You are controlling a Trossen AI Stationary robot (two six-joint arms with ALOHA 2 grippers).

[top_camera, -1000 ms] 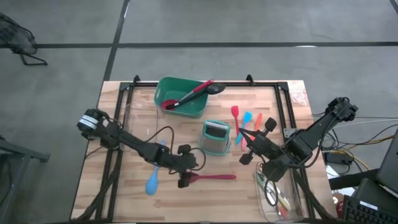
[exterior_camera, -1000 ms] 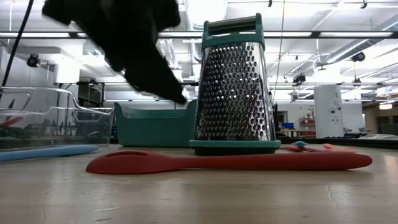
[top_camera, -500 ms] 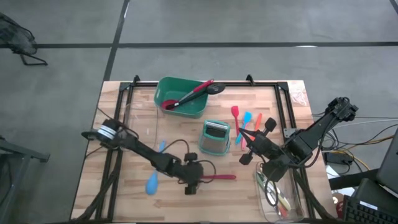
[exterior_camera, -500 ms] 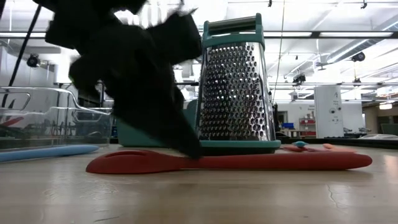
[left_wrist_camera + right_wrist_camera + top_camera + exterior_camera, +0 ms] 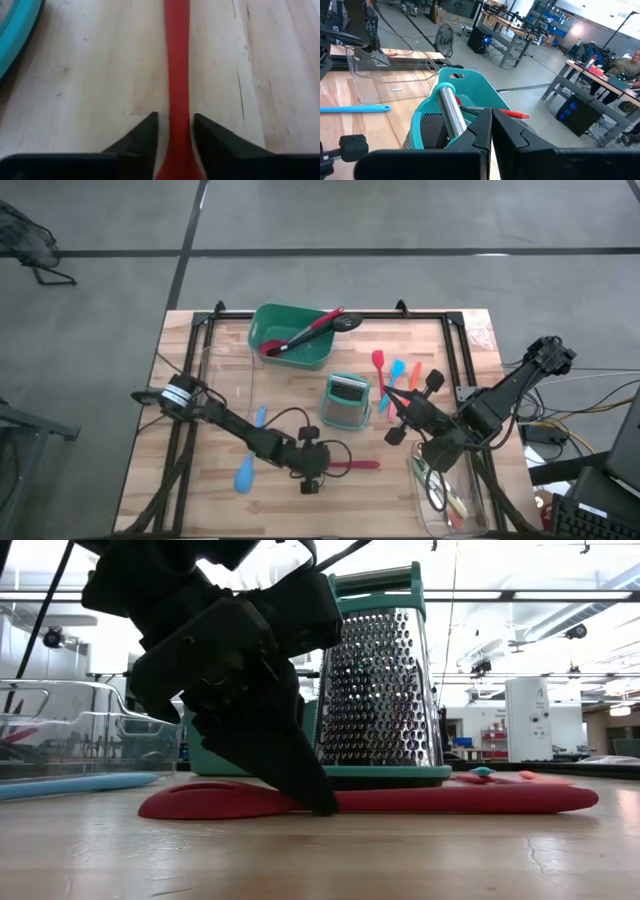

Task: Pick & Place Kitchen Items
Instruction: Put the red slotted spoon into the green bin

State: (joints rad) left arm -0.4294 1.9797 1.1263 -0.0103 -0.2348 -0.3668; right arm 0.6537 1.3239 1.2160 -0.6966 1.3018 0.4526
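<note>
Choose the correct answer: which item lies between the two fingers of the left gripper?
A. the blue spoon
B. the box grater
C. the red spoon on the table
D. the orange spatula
C: the left gripper is down on the table with one finger on each side of the red spoon's handle.

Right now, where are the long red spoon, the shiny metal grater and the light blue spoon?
long red spoon [image 5: 178, 85], left wrist view, handle.
shiny metal grater [image 5: 375, 690], low view, holed face.
light blue spoon [image 5: 244, 476], high view, bowl.
</note>
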